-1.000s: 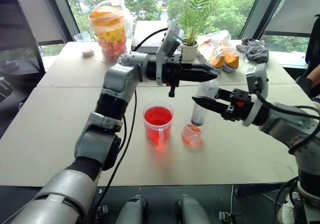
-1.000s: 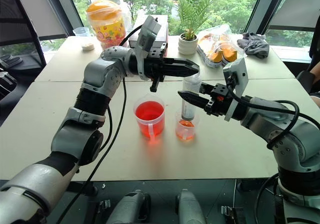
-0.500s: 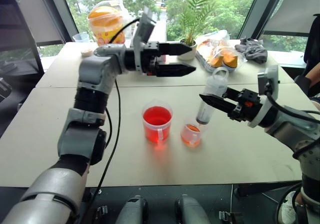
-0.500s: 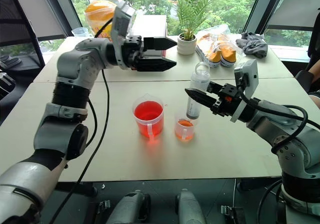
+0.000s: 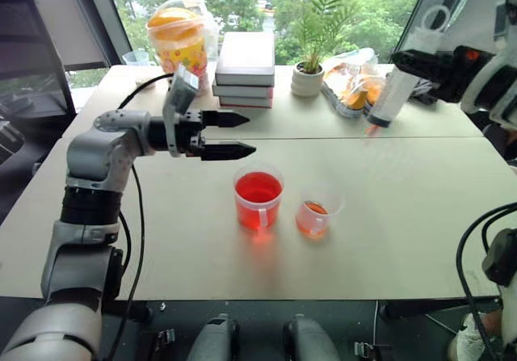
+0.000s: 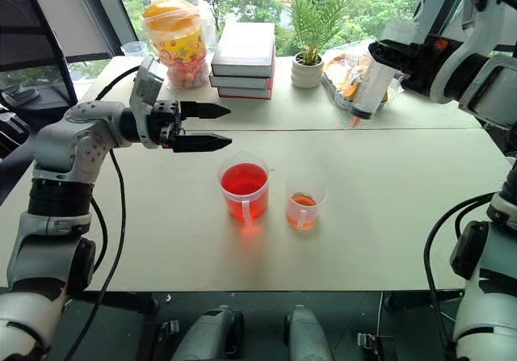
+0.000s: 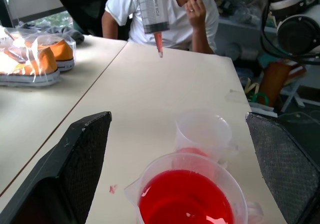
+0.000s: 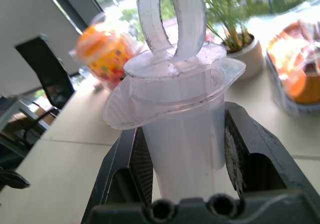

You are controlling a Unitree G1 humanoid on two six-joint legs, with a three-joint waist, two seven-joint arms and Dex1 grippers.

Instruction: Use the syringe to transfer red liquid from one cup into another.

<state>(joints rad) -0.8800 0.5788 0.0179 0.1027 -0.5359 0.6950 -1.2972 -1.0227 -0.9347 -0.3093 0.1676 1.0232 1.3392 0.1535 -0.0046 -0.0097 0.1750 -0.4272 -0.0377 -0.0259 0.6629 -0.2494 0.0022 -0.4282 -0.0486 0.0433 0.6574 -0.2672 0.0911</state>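
With its plunger pressed fully in, the syringe sits clamped in the right gripper, raised off the cups; left gripper jaws apart, empty.

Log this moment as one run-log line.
right gripper: shut on syringe, raised | left gripper: open, empty | red cup, small cup: on table

Right hand lifted the syringe up and away from the cups, left hand opened, swung leftward
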